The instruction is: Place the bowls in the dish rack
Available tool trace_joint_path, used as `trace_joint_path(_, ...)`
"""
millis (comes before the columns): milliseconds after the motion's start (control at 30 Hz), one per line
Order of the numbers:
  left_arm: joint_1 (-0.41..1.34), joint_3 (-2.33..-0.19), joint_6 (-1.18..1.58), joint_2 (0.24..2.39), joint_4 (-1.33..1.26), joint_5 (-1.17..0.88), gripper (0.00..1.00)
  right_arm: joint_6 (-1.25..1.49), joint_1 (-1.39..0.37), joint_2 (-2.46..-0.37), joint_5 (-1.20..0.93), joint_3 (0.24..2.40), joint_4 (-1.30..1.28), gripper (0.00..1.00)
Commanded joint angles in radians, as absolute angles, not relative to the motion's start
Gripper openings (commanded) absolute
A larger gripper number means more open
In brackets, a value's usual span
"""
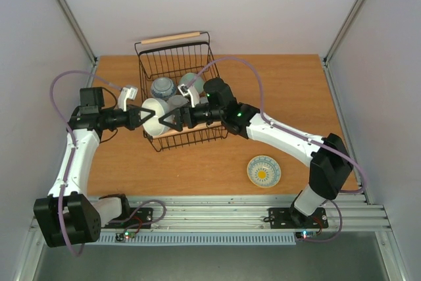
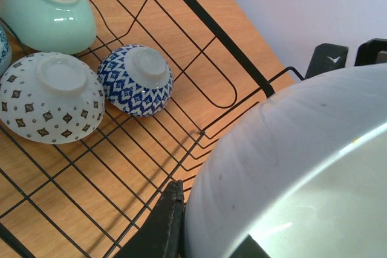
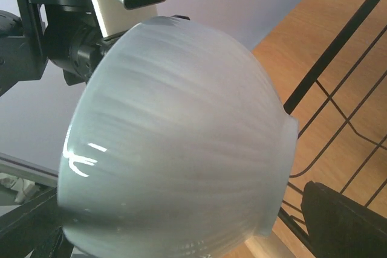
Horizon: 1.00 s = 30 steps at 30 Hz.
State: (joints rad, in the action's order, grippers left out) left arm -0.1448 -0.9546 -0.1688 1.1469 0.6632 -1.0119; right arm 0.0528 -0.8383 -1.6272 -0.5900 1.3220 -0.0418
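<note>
Over the rack's near end: a pale bowl hangs in the air between my two claws.
Which way it points: it lies on its side. Its mouth faces my left arm and its foot ring faces the rack wires.
My left claw: it pinches the pale bowl at the rim. One finger is outside the wall, and the other finger is mostly hidden.
My right claw: its fingers are spread wide, one on each side of the pale bowl. I cannot tell if they touch it.
Dish rack: its long side runs away from me, with a wooden handle at the far end. The near end is partly hidden under my claws.
Bowls in the rack: a mint bowl, a dotted white bowl and a blue-and-white bowl sit mouth down. A fourth bowl is cut off at the edge.
Yellow-centred plate: it sits face up on the table, well apart from the dish rack.
</note>
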Motion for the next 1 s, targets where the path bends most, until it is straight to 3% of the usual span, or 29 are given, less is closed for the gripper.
trace_joint_path(0,-0.152,-0.991,-0.183,1.126,0.650,-1.102,0.00,0.082,-0.832,-1.650,-0.640,1.344,-0.003,0.98)
trace_joint_path(100,-0.152,-0.991,-0.189,1.130,0.656,-1.128,0.00,0.084,-0.833,-1.659,-0.662,1.346,0.012,0.92)
trace_joint_path(200,-0.152,-0.994,-0.198,1.136,0.666,-1.160,0.00,0.084,-0.833,-1.671,-0.685,1.355,0.027,0.78)
trace_joint_path(433,-0.153,-0.997,-0.203,1.139,0.669,-1.117,0.00,0.068,-0.831,-1.680,-0.645,1.386,-0.046,0.03)
trace_joint_path(533,-0.153,-0.994,-0.190,1.137,0.655,-1.061,0.01,0.031,-0.831,-1.673,-0.608,1.405,-0.100,0.01)
trace_joint_path(567,-0.153,-0.994,-0.182,1.135,0.652,-1.039,0.08,0.018,-0.831,-1.669,-0.590,1.414,-0.124,0.01)
trace_joint_path(633,-0.154,-0.993,-0.172,1.131,0.643,-0.985,0.53,-0.050,-0.831,-1.662,-0.538,1.448,-0.199,0.01)
trace_joint_path(700,-0.153,-0.991,-0.157,1.124,0.633,-0.927,0.69,-0.114,-0.831,-1.663,-0.438,1.505,-0.310,0.01)
trace_joint_path(800,-0.153,-0.988,-0.133,1.121,0.620,-0.856,0.77,-0.214,-0.831,-1.704,-0.281,1.630,-0.505,0.01)
trace_joint_path(967,-0.153,-0.981,-0.111,1.121,0.600,-0.768,0.79,-0.368,-0.830,-1.827,-0.122,1.831,-0.725,0.01)
